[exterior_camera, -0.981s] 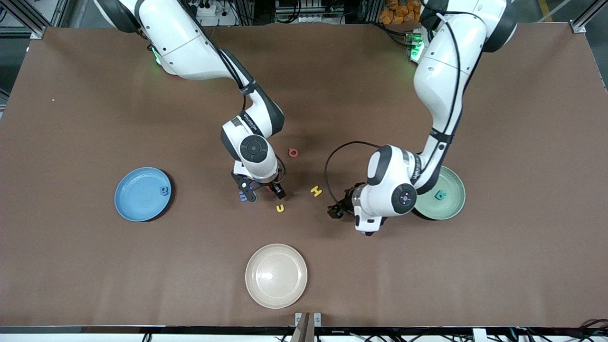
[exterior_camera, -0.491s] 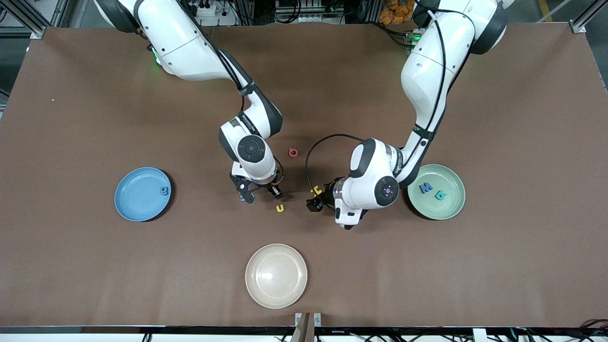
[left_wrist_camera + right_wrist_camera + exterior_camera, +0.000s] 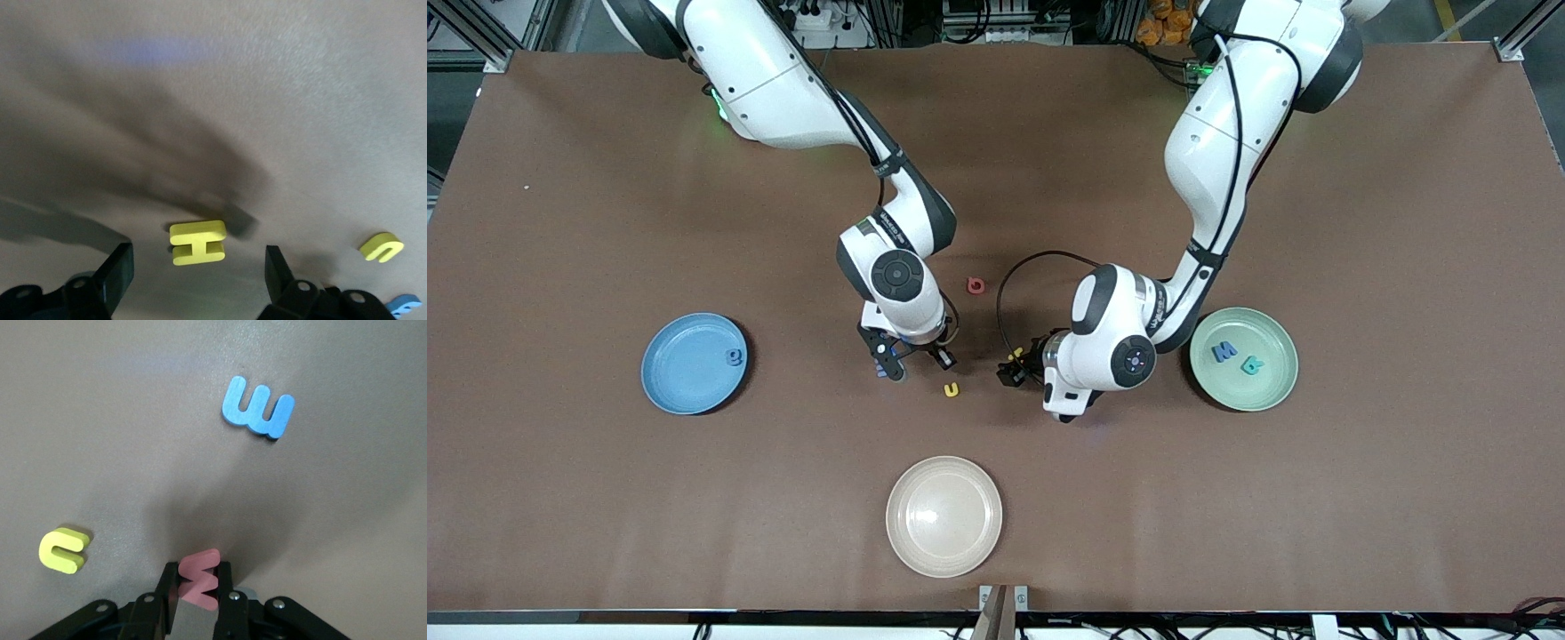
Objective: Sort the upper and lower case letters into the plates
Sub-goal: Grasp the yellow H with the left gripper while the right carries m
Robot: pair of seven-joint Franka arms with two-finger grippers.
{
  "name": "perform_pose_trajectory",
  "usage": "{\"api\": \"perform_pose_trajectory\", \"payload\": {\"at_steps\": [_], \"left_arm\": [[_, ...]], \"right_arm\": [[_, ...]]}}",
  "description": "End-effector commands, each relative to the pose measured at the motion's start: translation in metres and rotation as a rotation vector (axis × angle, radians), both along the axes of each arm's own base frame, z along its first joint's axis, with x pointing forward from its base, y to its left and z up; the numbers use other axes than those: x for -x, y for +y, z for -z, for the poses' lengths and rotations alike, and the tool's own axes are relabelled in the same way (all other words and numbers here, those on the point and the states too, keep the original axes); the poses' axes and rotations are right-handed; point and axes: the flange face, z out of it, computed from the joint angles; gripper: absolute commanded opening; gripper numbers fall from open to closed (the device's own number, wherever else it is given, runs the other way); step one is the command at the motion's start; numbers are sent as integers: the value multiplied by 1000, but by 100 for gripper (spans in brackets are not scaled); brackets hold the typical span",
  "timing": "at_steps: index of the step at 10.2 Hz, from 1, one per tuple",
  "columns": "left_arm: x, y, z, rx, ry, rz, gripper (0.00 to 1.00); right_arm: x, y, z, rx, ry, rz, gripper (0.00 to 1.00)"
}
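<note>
Since the earlier frame, the left arm has swung away from the mint plate [image 3: 1243,358] toward the table's middle, uncovering a blue letter [image 3: 1224,353] beside the teal letter [image 3: 1253,364] in that plate, and the right gripper [image 3: 911,360] has pinched a pink letter [image 3: 199,579] between its pads. The left gripper [image 3: 1016,366] hangs low with its fingers [image 3: 118,270] spread to either side of the yellow H [image 3: 197,242], which lies flat on the table. Toward the right arm's end from the H sit the small yellow u [image 3: 951,389], a loose blue letter [image 3: 257,407] and, farther from the front camera, a red letter [image 3: 976,285]; the blue plate [image 3: 694,363] at that end holds one blue letter [image 3: 735,357]. To do this step well, I judge, the left gripper should come straight down centred on the H, close across its short width, and lift only once the grip is firm; the right should rise cleanly, clear of the u.
</note>
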Motion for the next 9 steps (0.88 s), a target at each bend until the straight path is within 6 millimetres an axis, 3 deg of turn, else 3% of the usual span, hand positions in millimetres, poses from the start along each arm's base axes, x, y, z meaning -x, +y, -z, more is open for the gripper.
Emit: {"api": "perform_pose_trajectory", "payload": {"at_steps": [1, 4, 6, 9], "left_arm": [[6, -9, 1, 16, 7, 8, 87], [8, -9, 9, 7, 14, 15, 69], [10, -7, 18, -1, 23, 16, 61], [9, -6, 20, -2, 25, 13, 54]], "right_arm": [[-16, -26, -34, 13, -5, -45, 0], [-52, -113, -91, 46, 70, -165, 0], [-70, -193, -116, 52, 148, -242, 0], [-86, -306, -123, 28, 217, -326, 0]]}}
